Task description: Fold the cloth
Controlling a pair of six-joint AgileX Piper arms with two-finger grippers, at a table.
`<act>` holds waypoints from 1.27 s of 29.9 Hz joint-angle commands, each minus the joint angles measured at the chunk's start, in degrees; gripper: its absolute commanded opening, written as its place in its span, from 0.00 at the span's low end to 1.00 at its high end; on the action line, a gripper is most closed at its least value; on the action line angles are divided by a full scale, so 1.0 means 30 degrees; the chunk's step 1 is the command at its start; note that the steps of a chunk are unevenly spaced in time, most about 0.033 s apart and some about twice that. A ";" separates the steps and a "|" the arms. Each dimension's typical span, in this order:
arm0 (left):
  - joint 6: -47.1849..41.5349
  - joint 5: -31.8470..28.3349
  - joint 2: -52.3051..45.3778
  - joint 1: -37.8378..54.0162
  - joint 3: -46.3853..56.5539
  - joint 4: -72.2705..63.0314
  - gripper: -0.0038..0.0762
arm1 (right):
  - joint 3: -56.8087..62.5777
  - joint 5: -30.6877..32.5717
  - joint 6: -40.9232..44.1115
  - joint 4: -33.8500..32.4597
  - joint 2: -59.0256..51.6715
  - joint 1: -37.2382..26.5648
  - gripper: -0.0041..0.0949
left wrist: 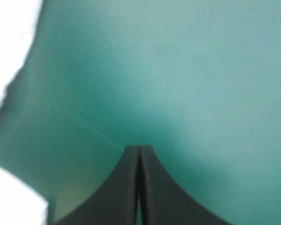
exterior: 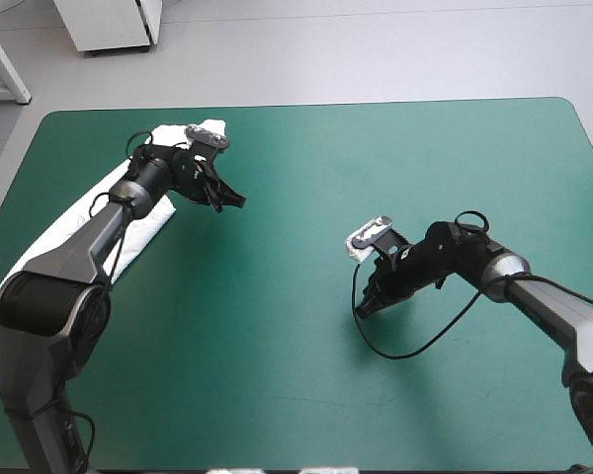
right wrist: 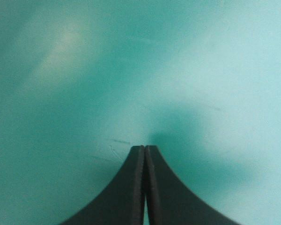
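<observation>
T-shirt [exterior: 54, 237] lies as a long folded strip at the table's nine o'clock side, left gripper [exterior: 232, 200] and right gripper [exterior: 364, 306] both closed empty over teal-green cover [exterior: 306, 395]; seemingly between folds, the next move needs jaws opened at the strip's ends.

A robotics laboratory is indicated by a wide, round-cornered table under a teal-green cover [exterior: 306, 395], over which two jointed grey-and-black robot arms are extended (the left arm [exterior: 74, 257] and the right arm [exterior: 563, 311]). Beyond it, a bare pale grey floor [exterior: 376, 49] and a white boxy cabinet [exterior: 109, 22] are seen.
</observation>
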 commanded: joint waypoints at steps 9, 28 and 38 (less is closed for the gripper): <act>-0.0091 0.5540 -1.0248 0.0026 -0.0911 0.1464 0.04 | -0.2905 0.5460 0.3722 -0.0612 -0.5342 -0.0140 0.19; -0.1527 0.6818 -1.0943 0.0056 -0.0711 0.7137 0.49 | -0.2905 0.8215 1.3254 -1.1107 -1.5318 -0.0140 0.49; -0.0782 0.5662 -0.5170 0.4981 -0.1167 0.4143 0.49 | -0.2905 0.8724 1.3905 -1.2915 -1.4809 -0.0140 0.55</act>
